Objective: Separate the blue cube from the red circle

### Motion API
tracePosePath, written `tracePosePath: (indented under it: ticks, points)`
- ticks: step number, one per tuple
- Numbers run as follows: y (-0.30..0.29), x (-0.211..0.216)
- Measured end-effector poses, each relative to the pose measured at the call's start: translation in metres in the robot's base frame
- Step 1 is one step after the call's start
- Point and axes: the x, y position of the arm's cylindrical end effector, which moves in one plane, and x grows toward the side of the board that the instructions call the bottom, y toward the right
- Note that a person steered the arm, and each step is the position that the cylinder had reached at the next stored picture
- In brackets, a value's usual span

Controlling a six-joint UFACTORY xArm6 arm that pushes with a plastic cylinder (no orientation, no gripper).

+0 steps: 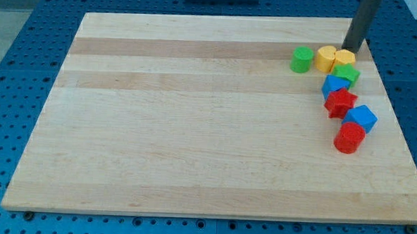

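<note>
The blue cube [362,117] lies near the board's right edge, touching the red circle [348,138] just below and to its left. My tip [354,48] stands at the view's top right, just above the yellow blocks and well above the blue cube and red circle.
A green cylinder [302,59], a yellow heart [326,58], another yellow block [344,58], a green star [346,74], a second blue block [334,86] and a red star [339,102] form a chain down to the cube. The wooden board [194,130] lies on a blue pegboard.
</note>
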Motion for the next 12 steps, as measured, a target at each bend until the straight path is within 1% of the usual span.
tracePosePath:
  ticks: [2, 4, 5, 6, 7, 8, 9, 10, 11, 12]
  points:
    - [-0.018, 0.029]
    - [-0.006, 0.018]
    - [0.061, 0.020]
    - [0.094, 0.034]
    - [0.096, 0.046]
    - [0.095, 0.108]
    - [0.095, 0.181]
    - [0.067, 0.215]
    - [-0.004, 0.195]
    - [-0.051, 0.169]
